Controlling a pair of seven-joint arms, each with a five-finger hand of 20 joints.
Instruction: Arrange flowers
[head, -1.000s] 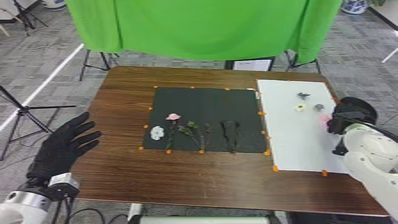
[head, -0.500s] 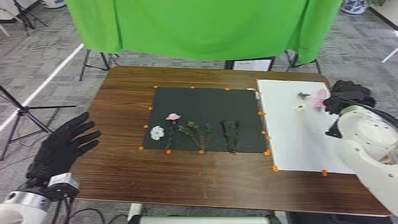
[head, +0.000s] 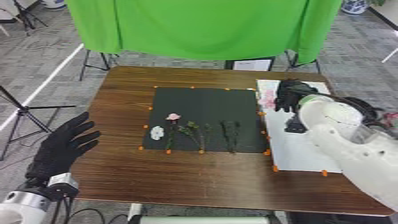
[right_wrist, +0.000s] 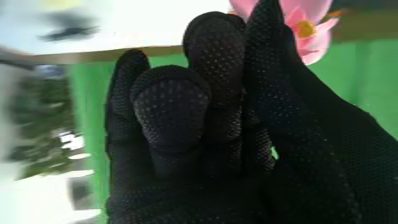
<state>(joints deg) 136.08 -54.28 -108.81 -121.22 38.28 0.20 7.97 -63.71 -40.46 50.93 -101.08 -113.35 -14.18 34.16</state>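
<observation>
While the right robot hand (head: 290, 94) pinches a pink flower (head: 268, 98) toward the black board's (head: 206, 102) 2 o'clock, arranging looks partly done: blooms and stems (head: 230, 134) span 5–9 o'clock; this flower, a pale yellow-centred one and a dark piece (right_wrist: 69, 29) likely remain.

The rectangular brown table (head: 195, 175) is smooth wood with visible grain. Its oblong black sheet (head: 209, 105) looks matt; the long white sheet (head: 293, 155) looks smooth and paper-like. The broad green drape (head: 204, 30) is matt cloth. Dotted, rough-looking black fabric covers the right hand (head: 290, 95). The pink, yellow-centred flower (right_wrist: 315, 44) has smooth petals.
</observation>
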